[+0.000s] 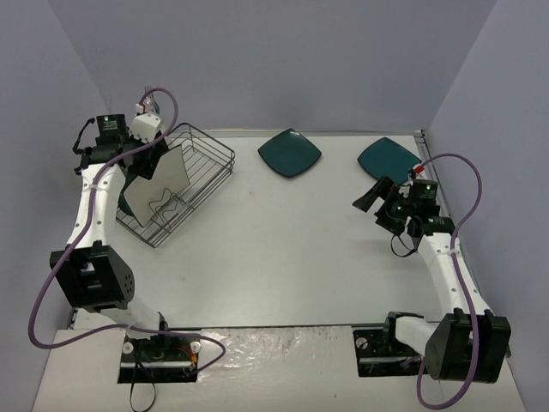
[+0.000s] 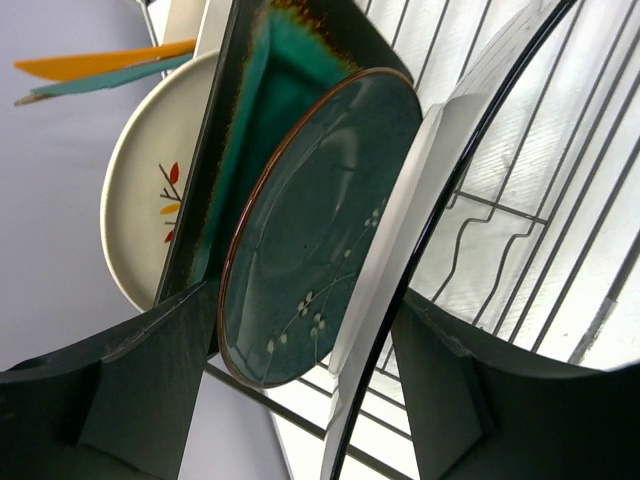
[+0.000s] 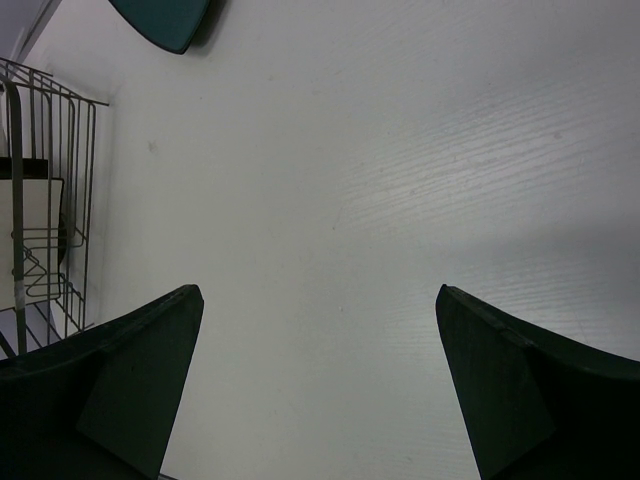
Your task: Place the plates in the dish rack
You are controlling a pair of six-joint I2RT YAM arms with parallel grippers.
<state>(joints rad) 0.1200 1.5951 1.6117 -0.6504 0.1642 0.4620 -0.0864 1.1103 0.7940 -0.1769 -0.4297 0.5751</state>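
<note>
left wrist view only: round grey-blue plate [image 2: 320,230] racked beside white square plate [image 2: 395,260] | black wire dish rack [image 1: 206,159] | left pincer [image 2: 305,300] spread wide | right wrist view: right pincer [image 3: 320,300] spread wide over bench [image 3: 400,150]

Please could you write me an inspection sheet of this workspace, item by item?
Surface: white table, no spill seen.
Job's things: dish rack holds the cream plate, brown-rimmed teal plate, grey-blue plate and white plate on edge; dark teal plate and second dark teal plate lie on the table.
Clutter: nothing seen.
Hands: left hand open around racked plates; right hand open over the table.
Cables: purple cable on each arm.
Surroundings: plain walls.
</note>
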